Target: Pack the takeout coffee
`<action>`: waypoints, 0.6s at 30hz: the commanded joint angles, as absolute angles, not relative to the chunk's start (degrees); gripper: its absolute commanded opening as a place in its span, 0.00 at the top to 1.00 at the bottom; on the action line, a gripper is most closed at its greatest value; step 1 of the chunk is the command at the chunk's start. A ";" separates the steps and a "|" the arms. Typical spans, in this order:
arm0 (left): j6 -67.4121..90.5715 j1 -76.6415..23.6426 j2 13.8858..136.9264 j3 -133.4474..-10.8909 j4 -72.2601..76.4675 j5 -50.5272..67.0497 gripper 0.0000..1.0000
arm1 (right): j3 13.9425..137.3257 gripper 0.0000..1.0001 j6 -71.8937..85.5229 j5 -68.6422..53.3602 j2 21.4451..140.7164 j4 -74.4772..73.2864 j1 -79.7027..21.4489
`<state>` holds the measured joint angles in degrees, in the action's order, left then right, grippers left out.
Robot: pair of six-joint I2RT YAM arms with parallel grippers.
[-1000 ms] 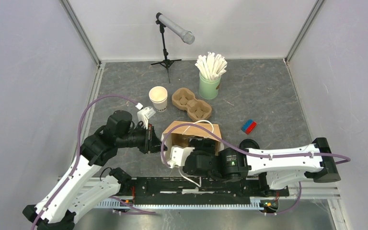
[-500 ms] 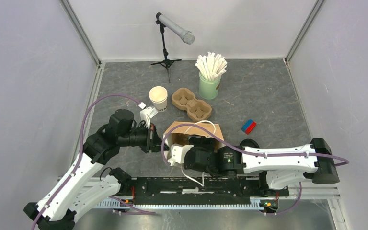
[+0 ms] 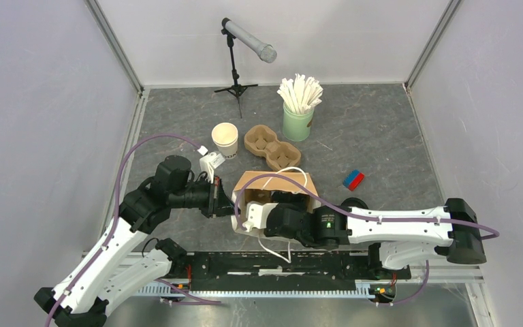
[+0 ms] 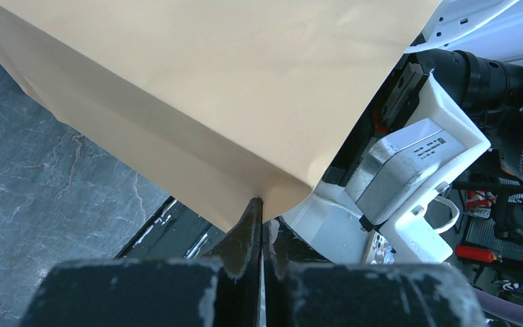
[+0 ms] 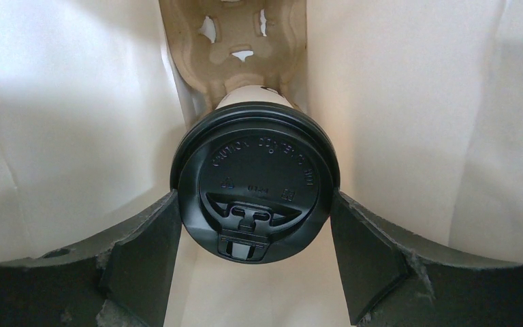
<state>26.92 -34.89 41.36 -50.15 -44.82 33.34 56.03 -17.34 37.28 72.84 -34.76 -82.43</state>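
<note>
The takeout coffee [image 5: 255, 184], a white cup with a black lid, hangs inside the brown paper bag [image 3: 272, 182]. My right gripper [image 5: 253, 199] is shut on it, one finger pressed to each side of the lid. Below the cup, a pulp cup carrier [image 5: 235, 41] lies at the bag's bottom. My left gripper [image 4: 260, 212] is shut on the bag's near-left edge [image 4: 265, 194], seen in the top view at the bag's left side [image 3: 222, 199]. From above, the cup and my right fingers are hidden inside the bag.
A stack of lidless cups [image 3: 225, 140], a second pulp carrier [image 3: 272, 148] and a green cup of white sticks [image 3: 298, 112] stand behind the bag. A microphone stand [image 3: 237, 65] is at the back. A red-blue block [image 3: 353, 180] and a loose black lid [image 3: 355, 204] lie right.
My left gripper has closed fully on the bag's edge. My right arm has pushed a little further forward into the bag with the cup.
</note>
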 commanded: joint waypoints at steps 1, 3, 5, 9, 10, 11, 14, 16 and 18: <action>24.99 -35.07 41.39 -50.01 -42.89 36.12 0.98 | 59.35 0.42 -17.48 36.75 72.65 -35.34 -82.00; 24.87 -35.07 41.54 -50.10 -42.89 35.94 0.98 | 60.99 0.42 -17.66 36.82 72.51 -36.76 -82.01; 24.87 -35.10 41.64 -50.23 -42.85 35.82 0.98 | 62.23 0.41 -17.88 36.83 72.22 -37.92 -82.09; 24.53 -35.09 41.89 -50.36 -42.89 35.77 0.98 | 61.61 0.41 -19.12 36.83 70.62 -38.72 -82.09; 24.44 -35.09 41.97 -50.41 -42.88 35.77 0.98 | 61.11 0.41 -19.62 36.68 70.17 -38.65 -82.09; 24.30 -35.07 42.07 -50.49 -42.89 35.77 0.98 | 60.48 0.41 -20.13 36.61 69.73 -38.59 -82.10; 24.02 -35.12 42.26 -50.71 -42.89 35.86 0.98 | 58.73 0.41 -21.23 36.52 68.49 -38.74 -82.11; 23.91 -35.07 42.40 -50.83 -42.89 36.02 0.98 | 57.28 0.41 -22.49 36.34 67.03 -38.01 -82.10; 23.60 -35.07 42.46 -50.90 -42.89 36.25 0.98 | 55.42 0.41 -24.08 35.95 65.79 -36.70 -82.09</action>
<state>26.61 -34.89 42.24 -50.15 -44.29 34.20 58.06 -20.71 36.10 69.12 -38.33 -82.32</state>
